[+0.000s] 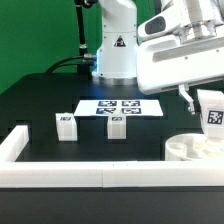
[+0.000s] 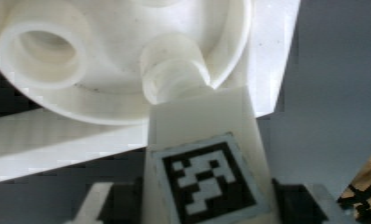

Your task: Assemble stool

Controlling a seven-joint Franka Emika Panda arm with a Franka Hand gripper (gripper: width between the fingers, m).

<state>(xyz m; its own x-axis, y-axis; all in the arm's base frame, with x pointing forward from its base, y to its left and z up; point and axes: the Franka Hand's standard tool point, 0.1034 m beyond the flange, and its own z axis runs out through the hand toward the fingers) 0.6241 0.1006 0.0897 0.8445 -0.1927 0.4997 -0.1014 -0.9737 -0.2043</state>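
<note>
One leg (image 2: pixel 203 150), pinched in the gripper (image 1: pixel 207 100), stands tip-down over the seat (image 1: pixel 190 150), apparently lined up with its socket for insertion.

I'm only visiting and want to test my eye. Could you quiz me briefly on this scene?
1. True or false: the gripper holds a leg.
2. How many other legs stand free on the table?
3. The held leg is closest to: A) the marker board, B) the seat, C) the front rail.
Key: 1 true; 2 two; 3 B.
</note>
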